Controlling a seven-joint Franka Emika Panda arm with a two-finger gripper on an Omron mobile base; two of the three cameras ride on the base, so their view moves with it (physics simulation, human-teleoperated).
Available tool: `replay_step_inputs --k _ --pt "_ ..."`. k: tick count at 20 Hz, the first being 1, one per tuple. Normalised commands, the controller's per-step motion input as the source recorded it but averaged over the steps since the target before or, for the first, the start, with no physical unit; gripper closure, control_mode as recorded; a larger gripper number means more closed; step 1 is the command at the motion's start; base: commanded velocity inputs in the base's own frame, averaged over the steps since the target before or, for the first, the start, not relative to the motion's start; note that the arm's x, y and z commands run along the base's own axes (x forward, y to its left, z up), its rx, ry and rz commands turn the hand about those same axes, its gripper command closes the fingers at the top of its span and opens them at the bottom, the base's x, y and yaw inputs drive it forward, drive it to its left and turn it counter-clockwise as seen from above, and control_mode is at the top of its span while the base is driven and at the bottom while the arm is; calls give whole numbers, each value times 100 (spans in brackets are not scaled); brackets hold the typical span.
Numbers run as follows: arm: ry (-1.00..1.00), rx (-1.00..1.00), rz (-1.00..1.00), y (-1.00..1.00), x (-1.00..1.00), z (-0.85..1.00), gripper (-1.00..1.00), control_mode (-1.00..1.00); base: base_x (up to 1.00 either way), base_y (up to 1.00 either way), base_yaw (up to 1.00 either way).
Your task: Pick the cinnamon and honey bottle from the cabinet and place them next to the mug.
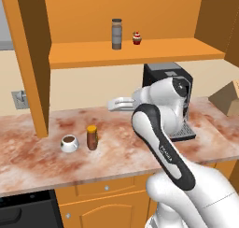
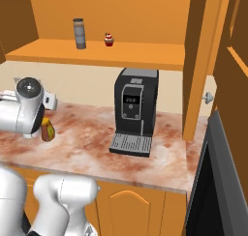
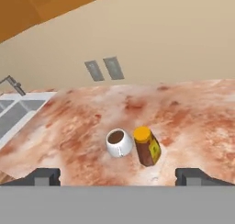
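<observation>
While the small amber honey bottle with the yellow cap (image 1: 92,137) is standing just beside the squat white mug (image 1: 69,143) on the tabletop, the hand (image 3: 117,176) is hanging above them, fingers spread, gripping nothing. The slim grey cinnamon jar with the brown top (image 1: 116,34) is waiting on the orange cabinet (image 1: 130,53) shelf, well above the mug; likely light, rigid, slick, best pinched mid-body.

My own arm hides most of the honey bottle (image 2: 47,131) in the right base view: just part of it peeks out to the right of the arm. From the left, my arm covers the coffee machine's lower front and part of its tray. My fingertips (image 3: 46,176) show near the bottom of the hand view. The cupcake (image 1: 137,38), right of the cinnamon (image 1: 116,33), is too small to make out in detail.
</observation>
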Motion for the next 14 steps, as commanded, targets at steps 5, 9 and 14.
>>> replay_step_inputs --k 5,9,14 --pt "-3 0 -11 -76 -15 50 -100 -100 0 0 0" --pt "-11 0 -4 -60 0 80 -100 -100 0 0 0" --pt "-17 -1 -6 -48 0 83 -100 -100 0 0 0"
